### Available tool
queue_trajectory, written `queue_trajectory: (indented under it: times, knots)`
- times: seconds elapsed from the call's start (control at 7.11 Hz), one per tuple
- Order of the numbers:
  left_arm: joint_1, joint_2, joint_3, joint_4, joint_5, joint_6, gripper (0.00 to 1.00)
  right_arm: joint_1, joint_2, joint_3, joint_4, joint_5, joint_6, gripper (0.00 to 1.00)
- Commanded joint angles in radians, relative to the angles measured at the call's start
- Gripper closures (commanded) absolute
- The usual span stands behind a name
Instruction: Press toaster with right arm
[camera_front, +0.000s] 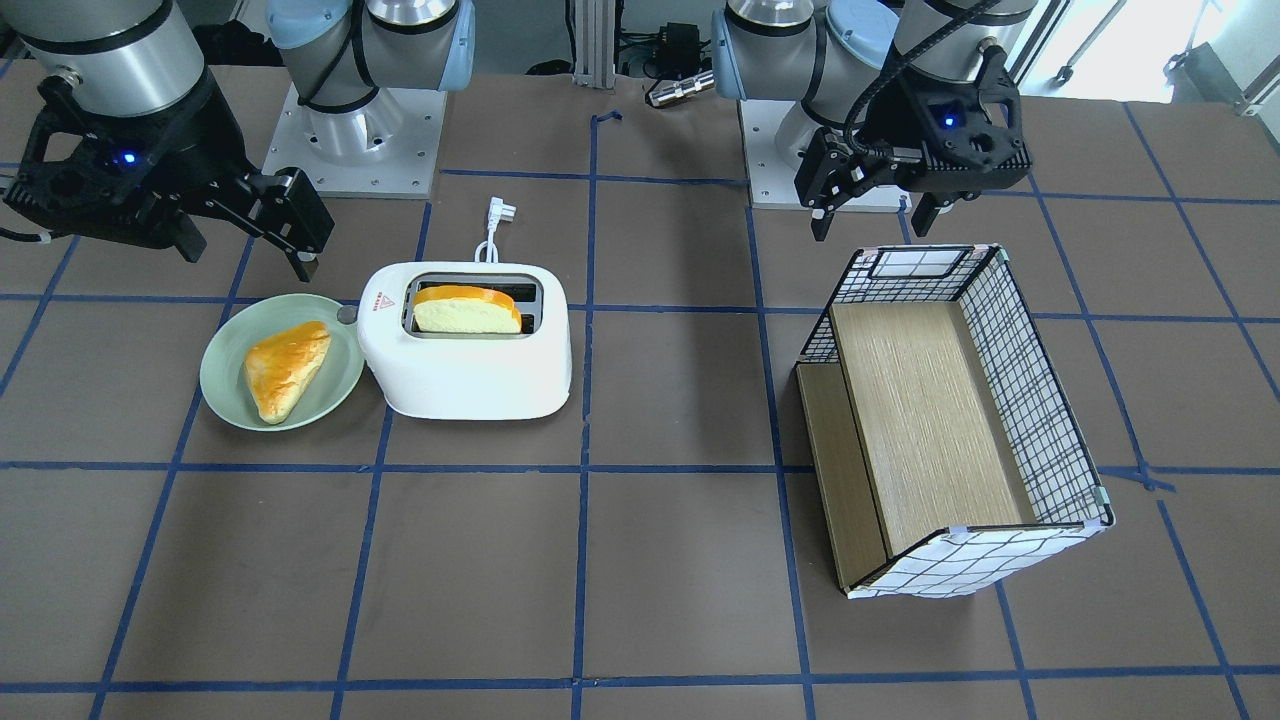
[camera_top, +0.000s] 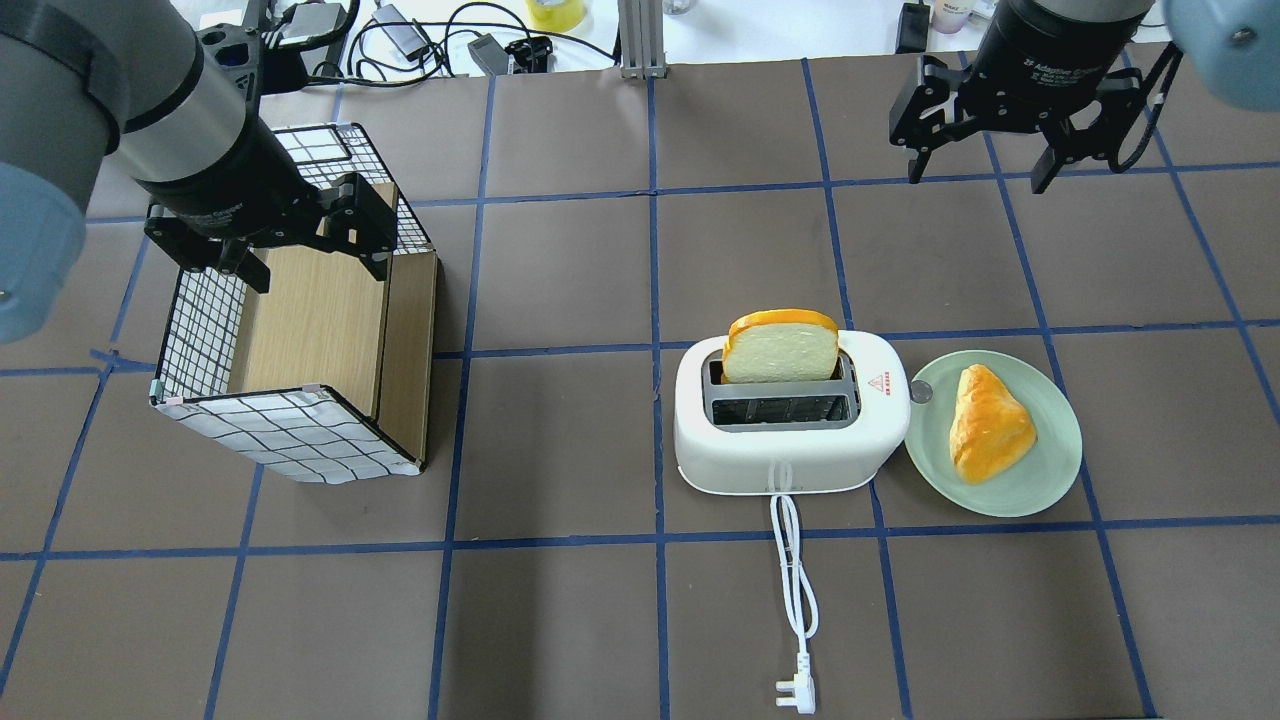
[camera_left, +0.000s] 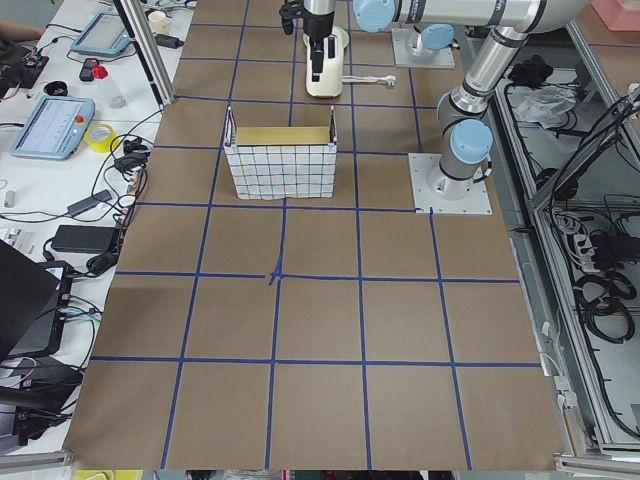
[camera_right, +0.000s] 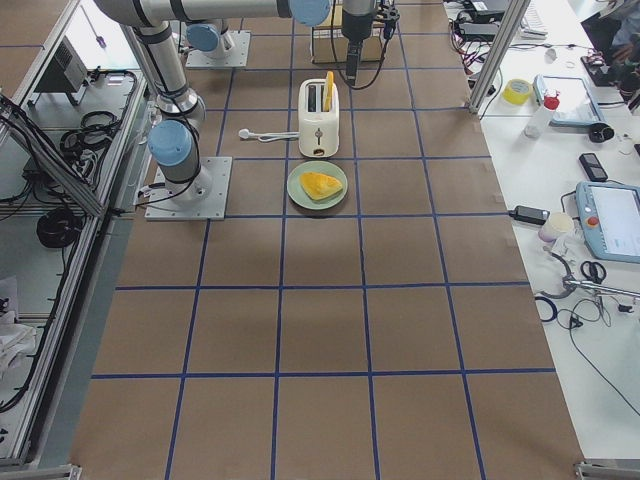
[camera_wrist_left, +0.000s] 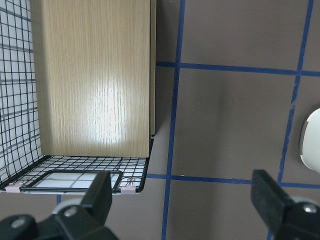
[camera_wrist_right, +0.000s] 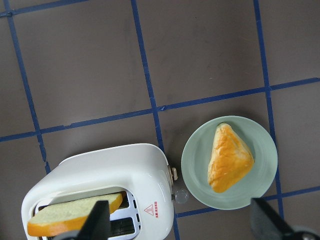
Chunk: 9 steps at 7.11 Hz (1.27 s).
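Observation:
The white two-slot toaster (camera_top: 790, 445) stands mid-table, with a bread slice (camera_top: 780, 345) upright in its far slot and a red triangle sticker on top. It also shows in the front view (camera_front: 470, 370) and the right wrist view (camera_wrist_right: 100, 170). Its small grey knob (camera_top: 919, 394) faces the plate. My right gripper (camera_top: 978, 178) is open and empty. It hangs high above the table, beyond the toaster and plate and apart from both; in the front view (camera_front: 248, 255) it is at the upper left. My left gripper (camera_top: 318, 270) is open and empty over the basket.
A pale green plate (camera_top: 1000, 490) with a golden triangular pastry (camera_top: 988, 425) touches the toaster's knob end. The toaster's white cord ends in a plug (camera_top: 795, 690) toward the robot. A wire-grid basket with wooden boards (camera_top: 290, 430) lies on its side under the left arm.

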Motion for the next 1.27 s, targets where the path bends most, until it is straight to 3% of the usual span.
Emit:
queue_trajectory:
  times: [0.0, 0.7, 0.84, 1.12]
  knots:
    - [0.000, 0.000, 0.000, 0.000, -0.001, 0.000, 0.00, 0.000, 0.001, 0.000, 0.001, 0.002, -0.013, 0.00]
    - [0.000, 0.000, 0.000, 0.000, -0.001, 0.000, 0.00, 0.000, -0.002, 0.000, 0.001, 0.007, -0.017, 0.01]
    - [0.000, 0.000, 0.000, 0.000, -0.001, 0.000, 0.00, 0.000, 0.001, 0.000, -0.004, 0.007, -0.067, 0.07]
    - [0.000, 0.000, 0.000, 0.000, 0.000, 0.000, 0.00, 0.000, 0.001, 0.000, -0.007, 0.008, -0.088, 0.09]
